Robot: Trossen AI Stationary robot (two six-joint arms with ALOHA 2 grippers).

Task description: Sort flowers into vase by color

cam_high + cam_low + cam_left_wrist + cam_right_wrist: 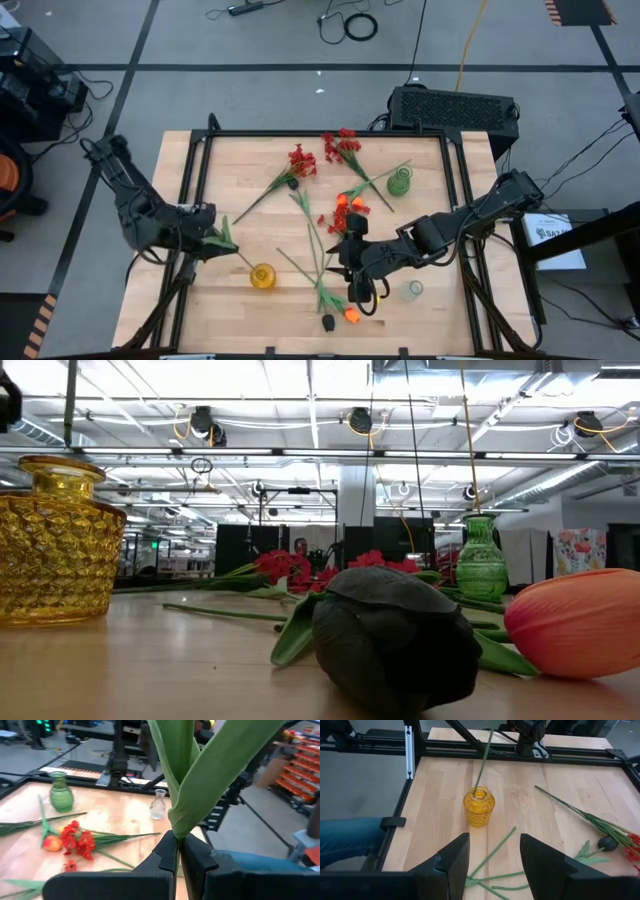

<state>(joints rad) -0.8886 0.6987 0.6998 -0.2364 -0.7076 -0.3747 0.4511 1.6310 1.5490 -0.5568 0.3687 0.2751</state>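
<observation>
My left gripper [213,238] is at the table's left edge, shut on a green-leaved flower stem [484,755] that slants down into the yellow vase [263,276]. Its bloom does not show. My right gripper [492,865] is open and empty, above the flowers lying at the table's middle [352,258]. Red clusters [302,160], an orange bloom [352,315] and a black bloom [328,322] lie flat on the table. The black bloom [395,635] and the orange bloom [580,625] fill the front of the low view. My left gripper pinches the flower between its two fingers at the base of its long green leaves [176,832]. The leaves stick out beyond the fingers. The stem runs slanting down from the gripper, and its lower end stands in the yellow vase's mouth [479,794].
A green vase [400,182] stands at the far right of the table. A small clear vase [413,290] stands at the near right. More red clusters [342,145] and long stems [310,235] lie across the middle. A black frame [190,170] edges the table.
</observation>
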